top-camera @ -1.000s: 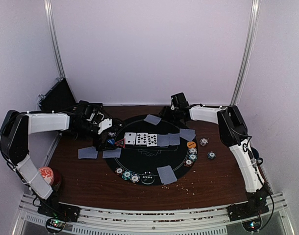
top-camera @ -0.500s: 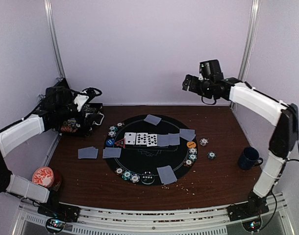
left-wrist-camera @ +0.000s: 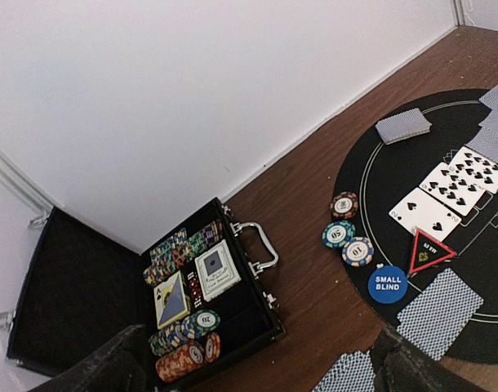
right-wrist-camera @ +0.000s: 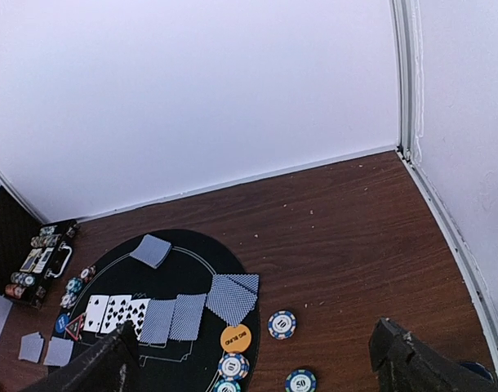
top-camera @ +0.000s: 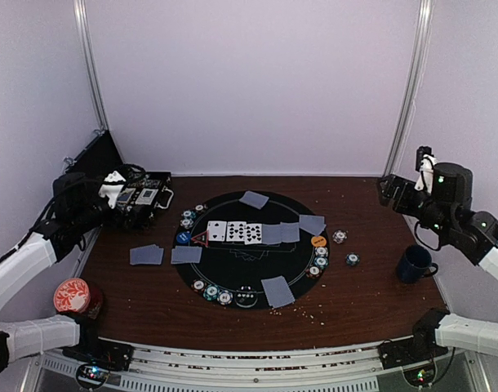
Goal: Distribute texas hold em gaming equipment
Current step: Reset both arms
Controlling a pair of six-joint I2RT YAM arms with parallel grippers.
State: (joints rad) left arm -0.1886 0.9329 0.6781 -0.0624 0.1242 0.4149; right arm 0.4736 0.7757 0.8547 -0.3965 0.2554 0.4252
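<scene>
**Both arms up high, jaws wide and empty**

The left arm (top-camera: 20, 261) is lifted at the table's left side, wrist up near the open black case (left-wrist-camera: 208, 302) in the far-left corner. The left jaws are spread wide, with nothing between them.

Over on the right edge, the right arm (top-camera: 465, 224) is raised above the dark blue mug (top-camera: 415, 264). The right jaws are just as wide and hold nothing.

All the poker gear lies down on the table (top-camera: 371, 302), well apart from both sets of jaws. Three face-up cards (top-camera: 234, 232) sit in a row on the round black mat (top-camera: 241, 261). At its left edge are the blue button (left-wrist-camera: 388, 284) and, just beside it, the red triangle marker (left-wrist-camera: 429, 250) and three chips (left-wrist-camera: 347, 231). The orange button (right-wrist-camera: 235, 336) is at the mat's right edge, and two loose chips (top-camera: 340, 237) lie off the mat near it. Two face-down cards (top-camera: 146, 255) lie off the mat on the left.
</scene>
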